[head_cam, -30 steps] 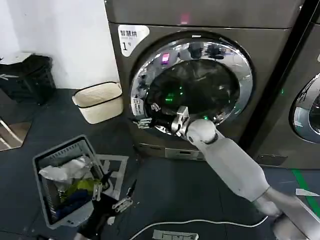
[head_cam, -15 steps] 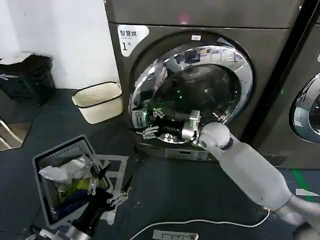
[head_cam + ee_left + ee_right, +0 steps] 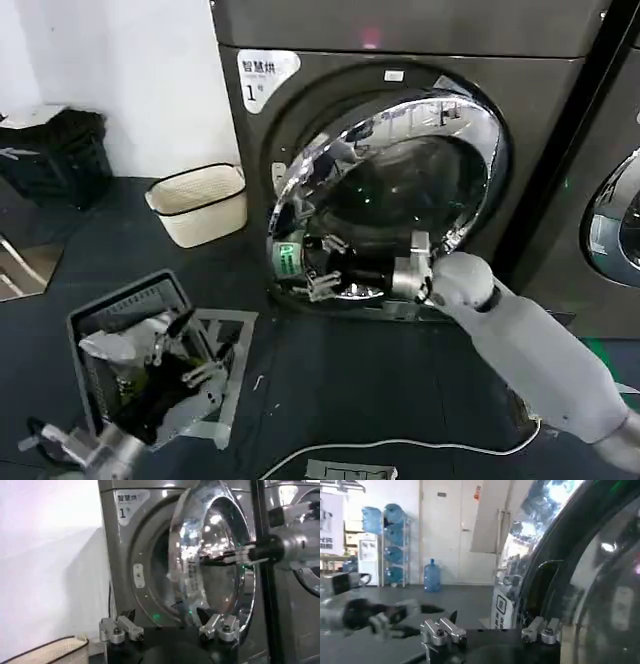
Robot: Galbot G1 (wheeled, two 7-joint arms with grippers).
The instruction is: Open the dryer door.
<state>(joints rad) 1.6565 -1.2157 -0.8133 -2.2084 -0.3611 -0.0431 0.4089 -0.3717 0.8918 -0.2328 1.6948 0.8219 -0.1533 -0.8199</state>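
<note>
The dryer door [image 3: 390, 190] stood partly swung out from the front of the dryer [image 3: 300, 110], its free left edge clear of the drum opening, so the opening looked begun but not finished. The right gripper [image 3: 318, 283] sat at the door's lower left rim, jaws apart around that edge. The left gripper [image 3: 185, 370] waited high above the floor, jaws apart and empty.

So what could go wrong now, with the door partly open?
1. The right gripper hooks only the lower free edge of the door; on the smooth chrome ring it may slip off, leaving the door ajar on the dryer.
2. The door swings outward toward the right arm; if the arm does not follow the hinge arc, the two could bind.
3. The left gripper hangs at about the door's height and could bump the door if it moves.
</note>
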